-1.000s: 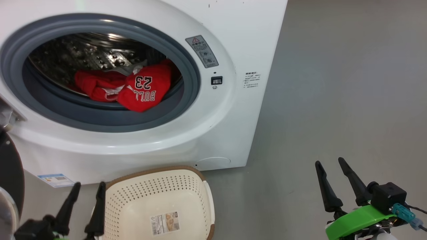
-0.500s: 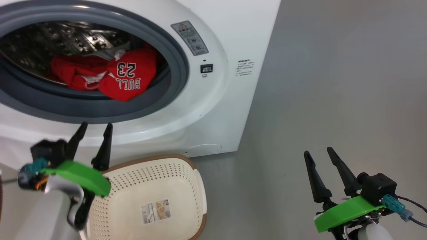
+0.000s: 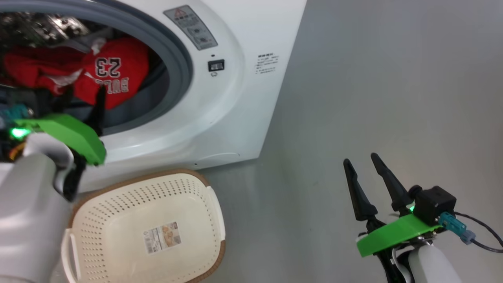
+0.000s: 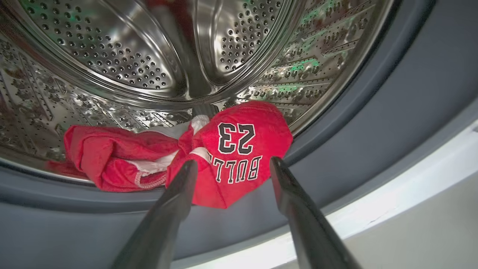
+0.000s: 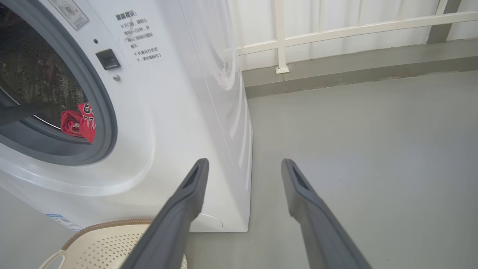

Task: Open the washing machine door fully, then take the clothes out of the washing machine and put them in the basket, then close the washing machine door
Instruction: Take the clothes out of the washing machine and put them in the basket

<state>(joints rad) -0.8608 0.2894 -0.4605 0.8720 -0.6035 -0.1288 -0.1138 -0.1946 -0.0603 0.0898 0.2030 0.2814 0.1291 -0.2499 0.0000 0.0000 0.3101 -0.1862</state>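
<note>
The white washing machine [image 3: 239,98] stands with its opening uncovered; the washing machine door is out of view. The clothes lie at the front of the steel drum [image 4: 149,56]: a red jersey [image 4: 239,138] printed "BULL 23" upside down, and a second crumpled red garment [image 4: 104,153] to its left. My left gripper [image 3: 84,94] is raised to the drum's mouth, open, its fingertips just short of the jersey and framing its lower edge [image 4: 233,162]. The cream basket [image 3: 157,175] sits on the floor below the opening, with nothing in it but a paper label. My right gripper [image 3: 359,158] hovers open over the floor to the right.
Grey floor [image 3: 393,78] stretches to the right of the machine. A white railing [image 5: 280,37] and a low kerb run behind it. The grey rubber gasket [image 4: 373,112] rings the opening. A cable [image 3: 483,236] trails from the right wrist.
The head camera has swung, shifting the whole scene left. My left arm has moved forward from beside the basket to the drum opening, still open. The right gripper holds its pose.
</note>
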